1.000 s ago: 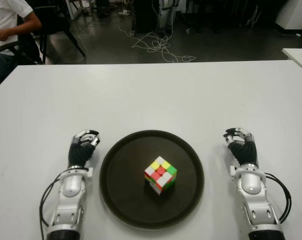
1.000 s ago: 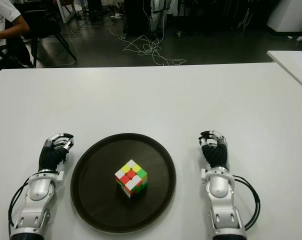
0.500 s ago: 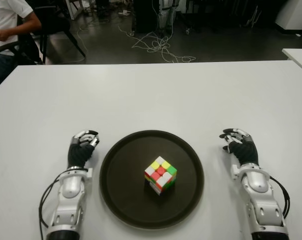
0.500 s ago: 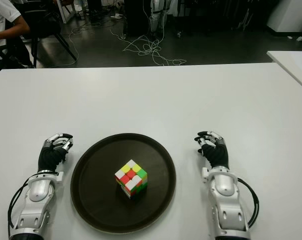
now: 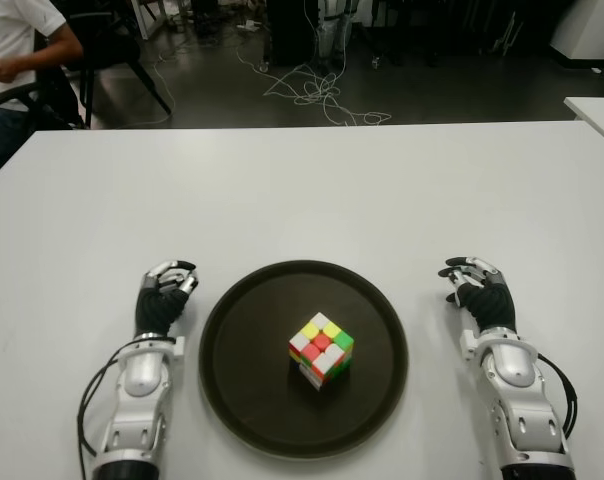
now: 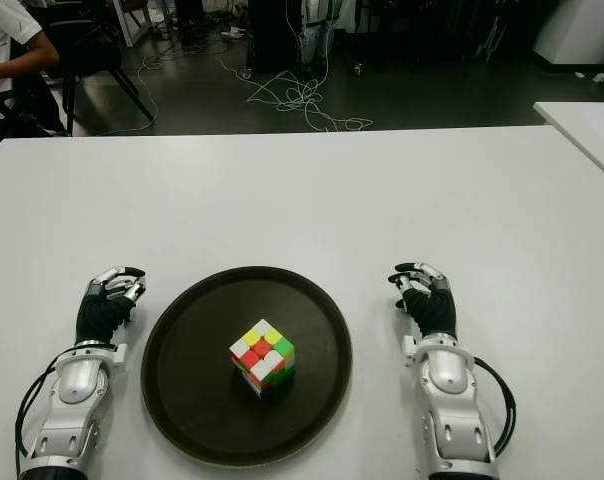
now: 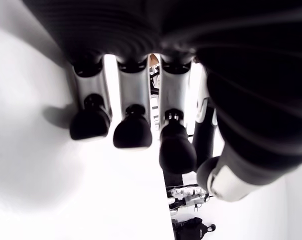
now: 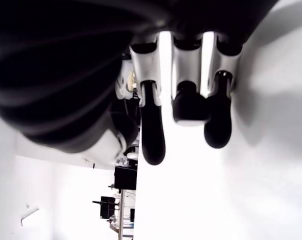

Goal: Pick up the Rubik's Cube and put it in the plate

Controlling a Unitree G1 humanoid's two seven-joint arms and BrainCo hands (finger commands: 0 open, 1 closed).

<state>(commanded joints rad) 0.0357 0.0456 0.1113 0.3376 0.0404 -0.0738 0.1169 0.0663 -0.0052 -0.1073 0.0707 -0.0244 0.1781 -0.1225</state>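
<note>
- The Rubik's Cube (image 5: 321, 350) sits inside the dark round plate (image 5: 237, 345), a little toward the near side of the plate's middle, turned so that one corner points toward the robot.
- Its top face shows a mix of yellow, red, green and white stickers; the two side faces that can be seen carry white, orange-red and green squares. The cube stands flat on the plate's floor, clear of the raised rim all round, and neither hand touches it.
- The plate lies on the white table (image 5: 302, 190) between the two hands, its rim a thin raised lip around a flat brown-black floor.
- The left hand (image 5: 163, 301) shows just beside the plate on the plate's left, apart from the rim. Its fingers are loosely curled downward with nothing between them; its wrist view shows the dark fingertips (image 7: 132, 132) hanging over bare table.
- The right hand (image 5: 479, 296) shows to the right of the plate, a bit farther from the rim than the left hand is. Its fingers are likewise relaxed, bent and empty, with the fingertips (image 8: 189, 107) over plain table surface in its wrist view.
- Black cables loop from each forearm near the table's front edge.
- Beyond the table's far edge, a tangle of white cables (image 5: 317, 92) lies on the dark floor.
- At the far left a person (image 5: 10, 45) in a white shirt sits on a chair.
</note>
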